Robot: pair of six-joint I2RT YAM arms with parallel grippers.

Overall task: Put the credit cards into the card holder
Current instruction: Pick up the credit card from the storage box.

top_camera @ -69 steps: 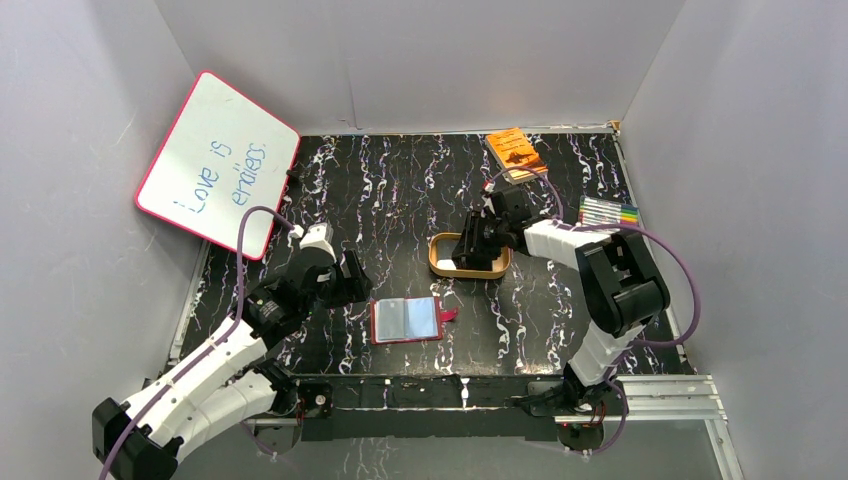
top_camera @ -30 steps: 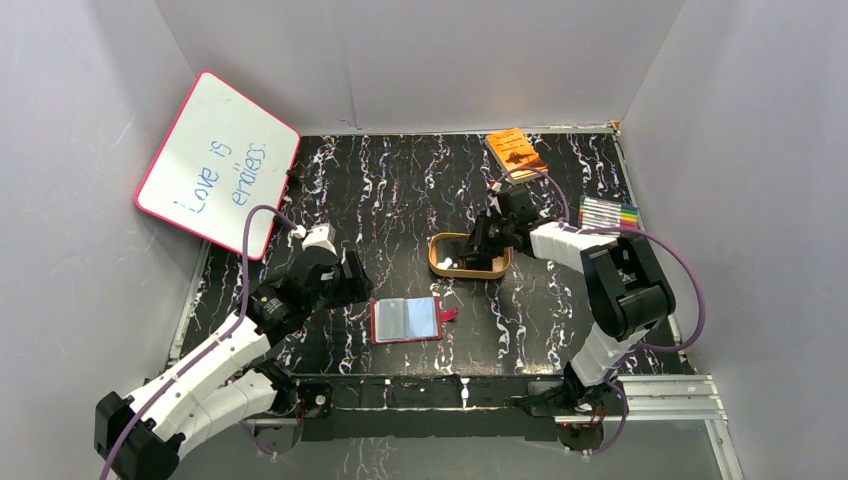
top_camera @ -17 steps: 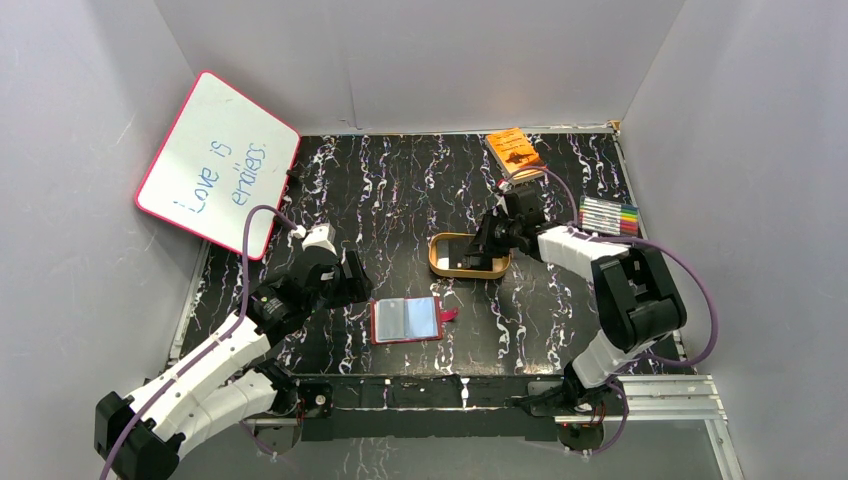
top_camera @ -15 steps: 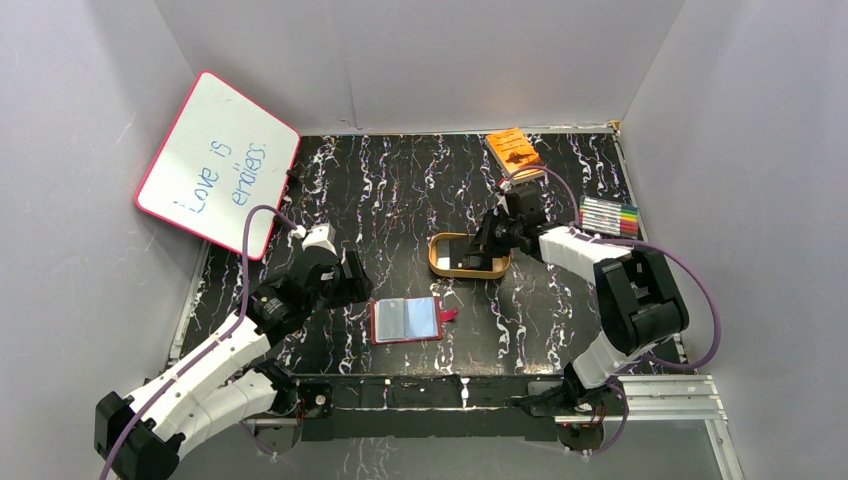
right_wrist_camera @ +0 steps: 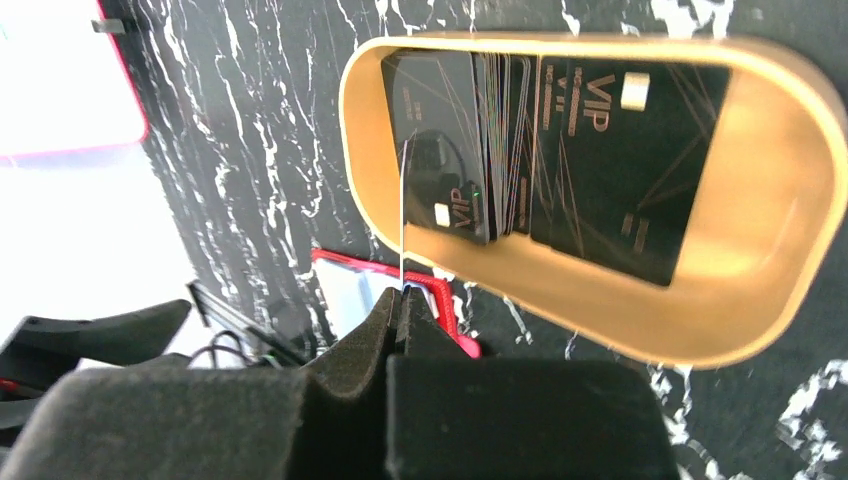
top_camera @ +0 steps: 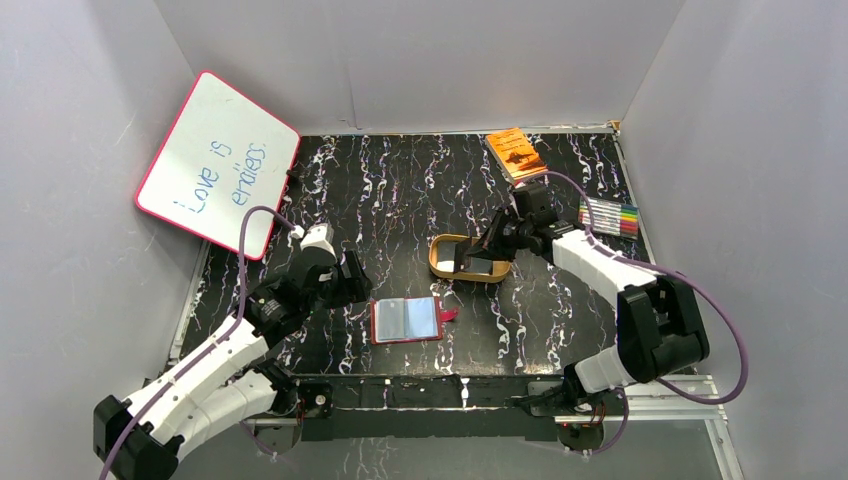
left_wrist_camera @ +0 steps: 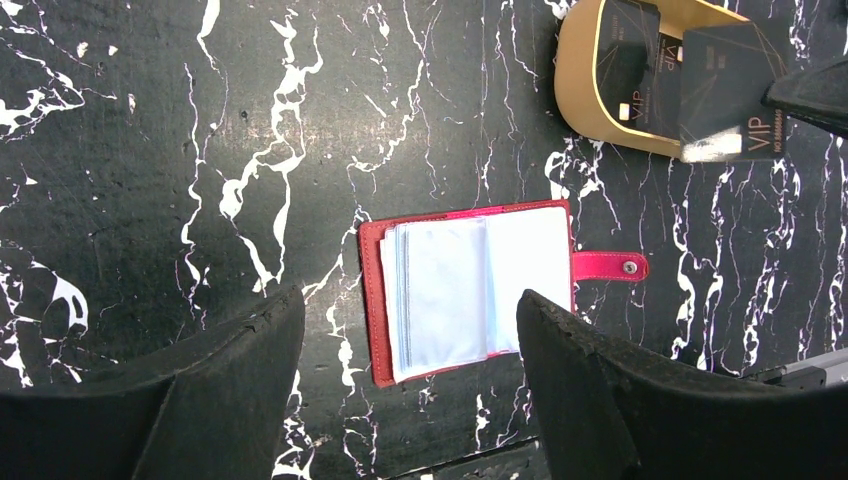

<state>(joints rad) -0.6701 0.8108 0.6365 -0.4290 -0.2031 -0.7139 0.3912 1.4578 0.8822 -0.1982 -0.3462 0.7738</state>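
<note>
- Right gripper (right_wrist_camera: 400,305) pinches one black VIP card (left_wrist_camera: 722,95) by its edge over the gold tray (right_wrist_camera: 760,300); so slim a hold could let it swivel or drop.
- Left gripper (left_wrist_camera: 410,305) gapes, empty, above the open red card holder (left_wrist_camera: 470,290).

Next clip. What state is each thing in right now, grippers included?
card holder: open, lying flat, sleeves up
tray: holds black cards
black cards: stacked, lying in the tray
lifted card: pinched, raised above the tray
right gripper: shut on the lifted card
left gripper: open, empty
book: closed
whiteboard: written on, leaning
</note>
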